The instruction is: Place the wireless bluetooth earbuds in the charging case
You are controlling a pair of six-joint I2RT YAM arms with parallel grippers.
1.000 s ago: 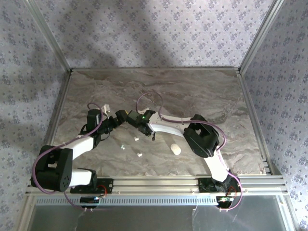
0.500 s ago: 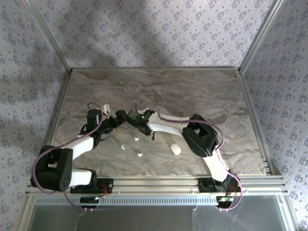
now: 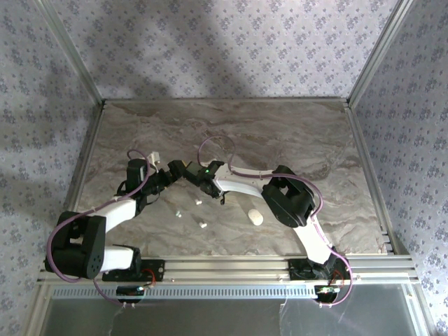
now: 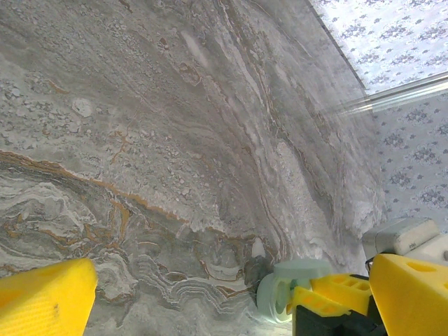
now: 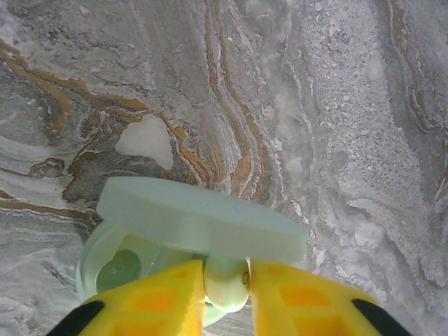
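Note:
The mint charging case [image 5: 203, 218] stands open on the marble, lid raised over its base with a round well [image 5: 119, 269]. My right gripper [image 5: 226, 287] is shut on a small pale earbud [image 5: 225, 290] right at the case's opening. In the left wrist view the case [image 4: 283, 290] sits low at the right, with the right gripper's yellow fingers [image 4: 336, 290] against it. My left gripper [image 4: 224, 308] is open, its fingers wide apart, the case near its right finger. From above, both grippers [image 3: 168, 176] [image 3: 190, 172] meet left of centre. Tiny white earbud bits [image 3: 198, 201] [image 3: 179, 213] [image 3: 203, 225] lie on the table.
A white oval case [image 3: 256, 217] lies on the marble table [image 3: 280, 133] to the right of the bits, close under the right arm's elbow. Metal rails and patterned walls border the table at the back, left and right. Open marble stretches behind the grippers.
The right arm's elbow has drifted slightly to the left. Both grippers and the loose bits stay where they were.

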